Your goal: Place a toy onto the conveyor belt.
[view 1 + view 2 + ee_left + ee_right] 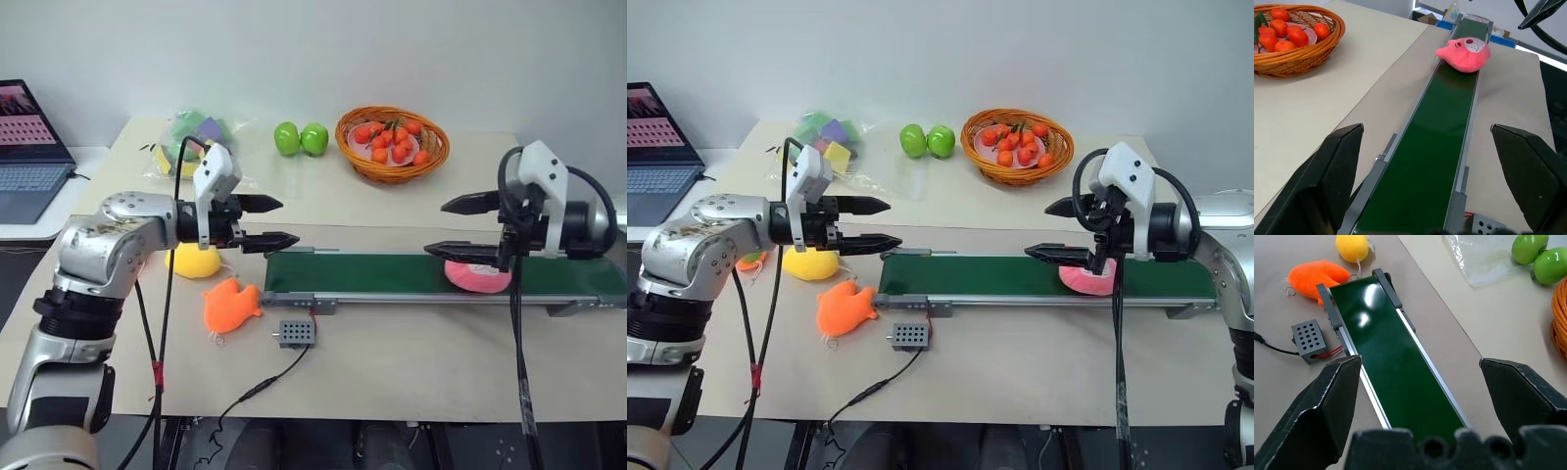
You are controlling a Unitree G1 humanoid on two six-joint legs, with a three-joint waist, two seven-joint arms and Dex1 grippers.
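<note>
1. Right gripper (1055,230) hangs over the pink toy (1087,277) with its fingers wide apart, holding nothing.
2. Left gripper (887,224) is spread wide and empty too.
3. Toy lies on the conveyor belt (999,276), so the job looks done; next, both arms only need to pull away.
4. It looks soft and round, with a small face.

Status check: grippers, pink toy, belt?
Left gripper and right gripper open, empty. Pink toy lying on the conveyor belt, right end. Nothing else on it.
</note>
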